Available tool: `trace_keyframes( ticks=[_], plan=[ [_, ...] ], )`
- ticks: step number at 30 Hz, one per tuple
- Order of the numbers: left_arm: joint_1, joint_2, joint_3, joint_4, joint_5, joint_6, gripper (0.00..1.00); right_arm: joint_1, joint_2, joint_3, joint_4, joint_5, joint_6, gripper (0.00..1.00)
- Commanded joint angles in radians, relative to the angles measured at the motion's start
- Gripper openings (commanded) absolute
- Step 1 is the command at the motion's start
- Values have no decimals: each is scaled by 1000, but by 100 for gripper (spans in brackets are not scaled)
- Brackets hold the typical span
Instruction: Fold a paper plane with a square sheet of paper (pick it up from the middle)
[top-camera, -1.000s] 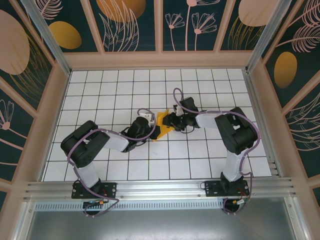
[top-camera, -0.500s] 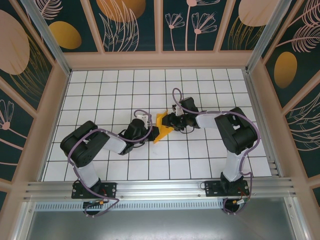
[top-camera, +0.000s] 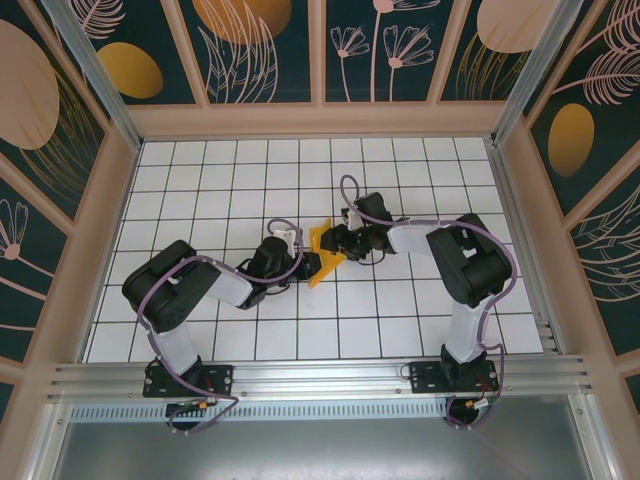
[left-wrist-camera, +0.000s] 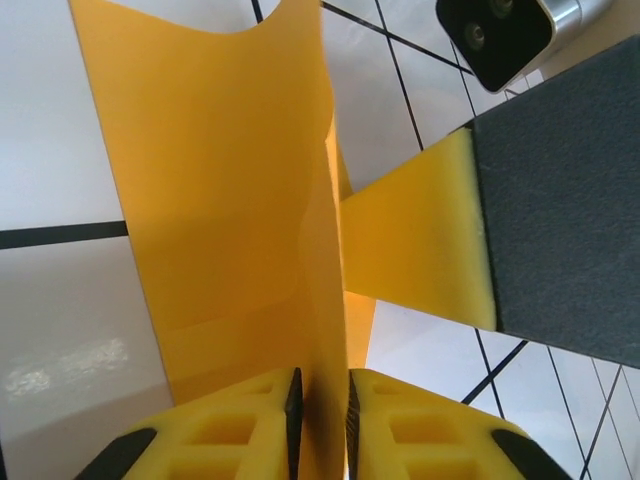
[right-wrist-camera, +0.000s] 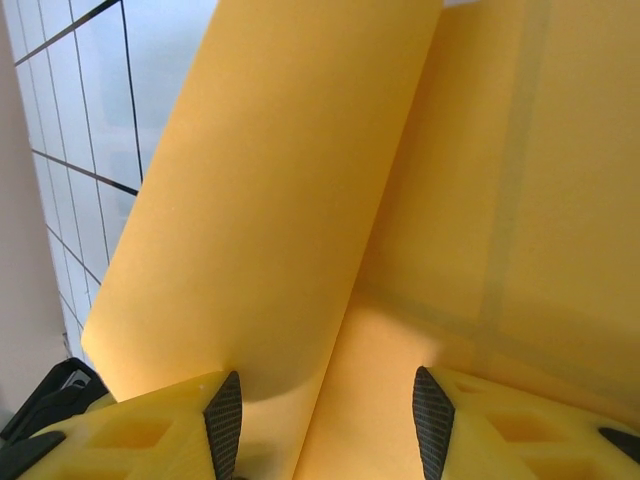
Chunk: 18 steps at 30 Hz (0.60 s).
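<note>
Paper, bright orange and creased into a smaller shape, sits near the middle of the table between the two grippers. From above it is a narrow form with a point toward the near edge. The left gripper is at its left side and the right gripper at its right, both right against it.

In the left wrist view the paper stands as a tall sheet running straight away from the left gripper. Its lower edge is set in the slim slot between the two dark pads. The jaws are nearly closed, but I cannot tell whether the pads press on the paper or only flank it. A yellow finger of the right gripper meets the sheet's right face with its tip. A camera shows at the top corner above it, and white tiles of the table lie behind.

In the right wrist view the right gripper has its jaws well apart, roughly half open. The paper runs between them: a curved flap leans on one pad, and a flatter layer with a faint crease passes the other. It bulges loosely in the gap rather than lying pinched flat.
</note>
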Motion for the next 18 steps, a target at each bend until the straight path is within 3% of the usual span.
trace_keyframes(
  ticks=[1, 4, 7, 18],
  plan=[
    [11, -25, -5, -29, 21, -11, 33, 4, 51, 8, -79, 120, -6, 52],
    [13, -63, -14, -73, 12, -21, 43, 4, 58, 11, -99, 144, 2, 52],
    [14, -71, -28, -89, 16, -36, 44, 5, 66, 15, -111, 159, 11, 52],
    [13, -61, -27, -115, 46, -42, 29, 5, 70, 9, -87, 131, 22, 50]
  ],
)
